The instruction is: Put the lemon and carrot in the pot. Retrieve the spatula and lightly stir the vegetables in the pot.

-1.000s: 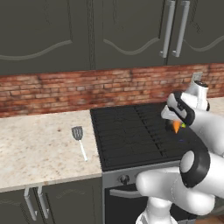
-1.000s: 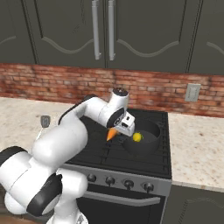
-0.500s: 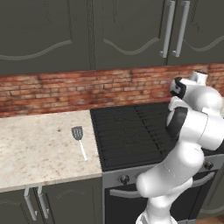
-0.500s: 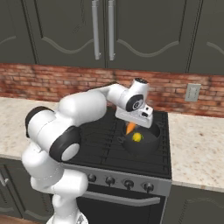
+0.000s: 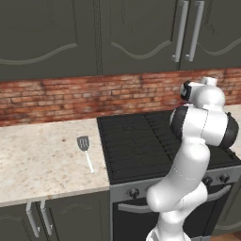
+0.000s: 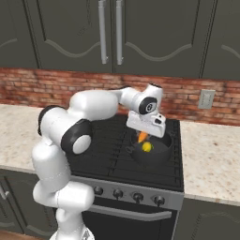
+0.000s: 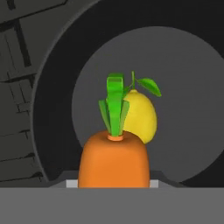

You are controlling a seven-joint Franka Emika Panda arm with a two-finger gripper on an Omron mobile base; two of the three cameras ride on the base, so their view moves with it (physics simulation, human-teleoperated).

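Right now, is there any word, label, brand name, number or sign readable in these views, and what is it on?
None: no readable text shows in any view.
Stove knobs: plain, no markings readable.
Wall outlet: blank plate.
Cabinet doors, spatula, pot, carrot and lemon: no lettering.

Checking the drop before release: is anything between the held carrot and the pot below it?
Nothing visible blocks it. The carrot hangs in the gripper over the open pot; only the lemon lies inside.
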